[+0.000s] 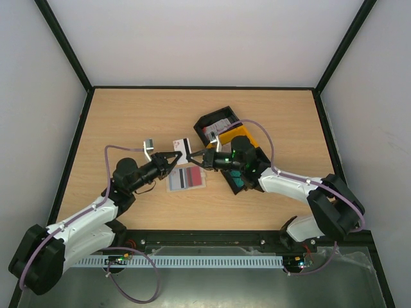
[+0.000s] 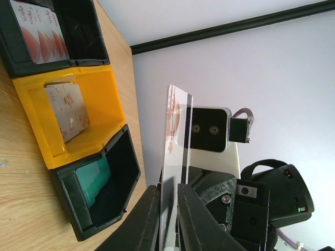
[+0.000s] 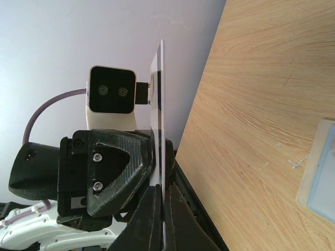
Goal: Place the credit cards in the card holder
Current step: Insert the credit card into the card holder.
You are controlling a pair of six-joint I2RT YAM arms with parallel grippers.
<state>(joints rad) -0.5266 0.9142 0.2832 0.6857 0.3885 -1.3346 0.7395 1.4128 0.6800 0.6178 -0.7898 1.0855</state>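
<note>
Two robot arms meet above the middle of a wooden worktop (image 1: 128, 122), with one whitish credit card (image 1: 182, 147) with a dark stripe between them, held flat in the air. The right hand (image 3: 162, 189) is clamped on its edge. The left hand (image 2: 168, 187) has fingers close either side; whether they press cannot be told. The card holder (image 1: 186, 178) lies flat beneath. A black-and-yellow tray (image 2: 112, 99) nearby holds several red-and-white cards (image 2: 39, 31) with unreadable print, a pale card (image 2: 68, 112) and a teal card (image 2: 94, 180).
</note>
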